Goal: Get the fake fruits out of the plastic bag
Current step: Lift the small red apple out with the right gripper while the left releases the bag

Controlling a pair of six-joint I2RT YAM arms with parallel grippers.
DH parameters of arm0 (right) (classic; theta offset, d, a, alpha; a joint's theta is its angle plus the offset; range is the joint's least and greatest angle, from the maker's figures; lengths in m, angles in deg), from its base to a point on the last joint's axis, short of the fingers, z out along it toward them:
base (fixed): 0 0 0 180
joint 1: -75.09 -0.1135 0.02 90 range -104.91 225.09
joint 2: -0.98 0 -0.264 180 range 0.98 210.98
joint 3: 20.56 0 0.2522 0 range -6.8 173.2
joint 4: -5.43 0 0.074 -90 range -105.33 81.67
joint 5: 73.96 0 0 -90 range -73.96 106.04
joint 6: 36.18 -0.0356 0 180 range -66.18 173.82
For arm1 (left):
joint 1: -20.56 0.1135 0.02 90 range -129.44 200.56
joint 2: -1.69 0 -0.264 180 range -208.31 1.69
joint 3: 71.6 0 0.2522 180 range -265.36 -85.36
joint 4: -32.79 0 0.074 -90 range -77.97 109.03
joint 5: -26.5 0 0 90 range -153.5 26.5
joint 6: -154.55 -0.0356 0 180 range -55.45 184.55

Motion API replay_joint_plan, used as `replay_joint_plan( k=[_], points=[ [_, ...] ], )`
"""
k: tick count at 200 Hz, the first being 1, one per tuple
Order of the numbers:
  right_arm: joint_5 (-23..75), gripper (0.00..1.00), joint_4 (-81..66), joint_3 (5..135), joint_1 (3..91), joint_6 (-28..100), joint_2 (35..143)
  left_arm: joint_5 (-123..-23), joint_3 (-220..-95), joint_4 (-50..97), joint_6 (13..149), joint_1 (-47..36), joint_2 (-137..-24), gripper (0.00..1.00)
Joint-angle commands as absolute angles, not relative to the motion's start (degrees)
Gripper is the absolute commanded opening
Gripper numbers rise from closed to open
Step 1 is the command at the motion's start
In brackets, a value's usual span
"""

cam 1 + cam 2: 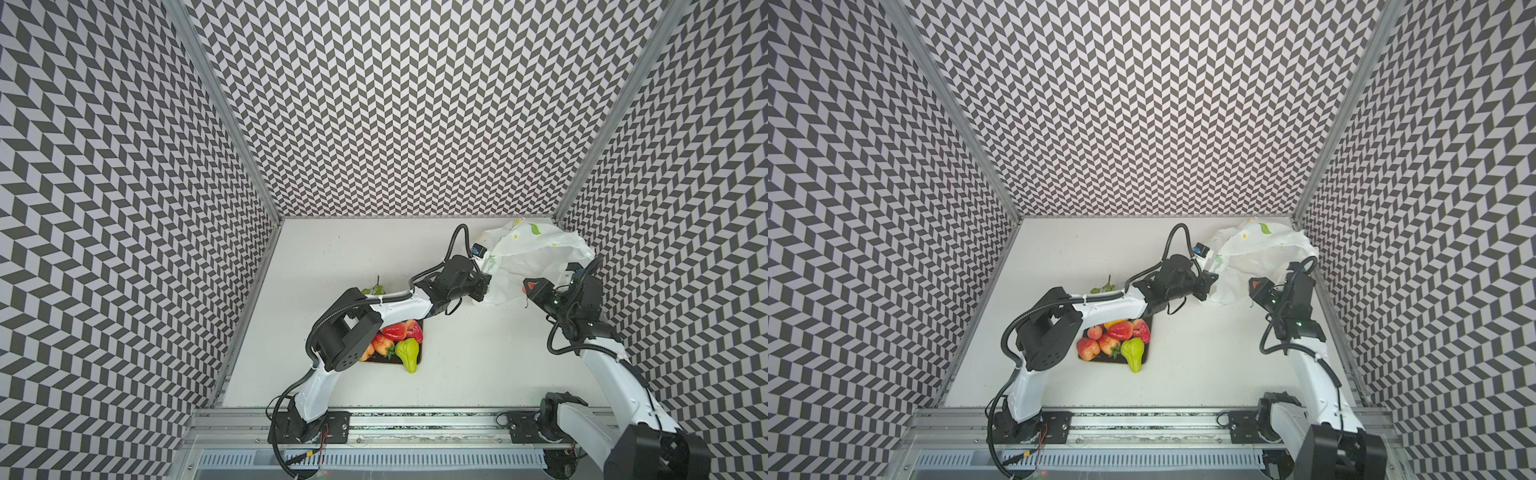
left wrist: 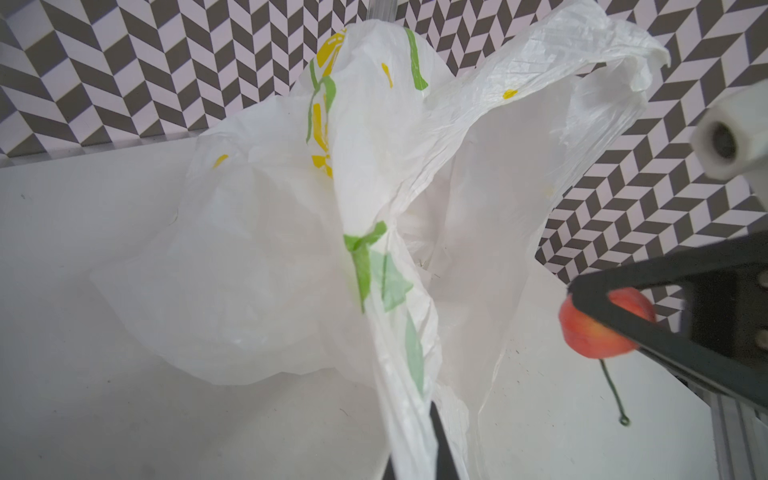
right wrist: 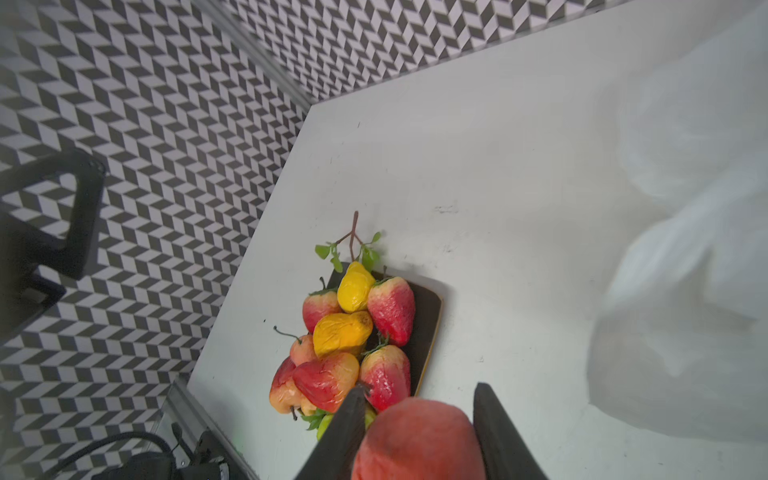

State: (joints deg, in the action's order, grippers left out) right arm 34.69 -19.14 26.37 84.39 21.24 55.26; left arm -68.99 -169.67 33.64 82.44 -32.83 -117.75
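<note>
- A dark square plate sat left of centre on the surface, heaped with fake fruits. A lime-green pear overhung its near edge, and a leafy twig lay just past its far side.
- The left arm's forearm crossed above the plate's far part, so the pile was open only from the near and right sides. Bare surface stretched from there to the bag.
- The left gripper had its jaws fully shut, pinching the left edge of the plastic bag and holding that edge up.
- The bag stood crumpled in the far right corner. What showed of its inside looked empty, though folds hid much.
- The right gripper, just outside the bag's mouth, had its jaws closed to a narrow gap on a red-yellow peach with a dangling wire stem.
- The step in hand looked like putting one fruit into the bag. The next move called for clearing the bag film, moving the peach in through the bag's mouth, and releasing it inside.
- The right wall stood close behind that arm.
</note>
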Motion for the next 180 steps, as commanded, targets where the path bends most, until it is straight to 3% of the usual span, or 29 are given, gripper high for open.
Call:
replay_joint_plan(
  k=[1,12,34,70,125,180],
  points=[
    [35.36,0.33,-21.76,25.47,84.67,21.14,51.0,-68.58,-170.9,31.81,82.43,-32.97,-118.15,0.14],
    [35.46,0.33,-22.94,25.9,84.67,21.53,49.37,-67.78,-169.6,32.82,83.32,-33.01,-117.08,0.31],
    [35.02,0.33,-25.82,27.56,84.67,22.73,47.33,-66.18,-165.87,36.15,83.59,-33.39,-113.56,0.54],
    [35.41,0.33,-28.16,29.57,84.56,24.95,45.57,-64.73,-162.91,36.12,81.73,-34.27,-107.11,0.71],
    [37.34,0.33,-31.67,33.19,81.08,28.84,44.03,-61.54,-155.54,35.29,79.04,-34.55,-93.74,0.79],
    [26.95,0.33,-30.04,37.54,60.87,26.75,47.75,-52.29,-143.64,33.43,80.72,-31.97,-75.97,0.77]
  ],
)
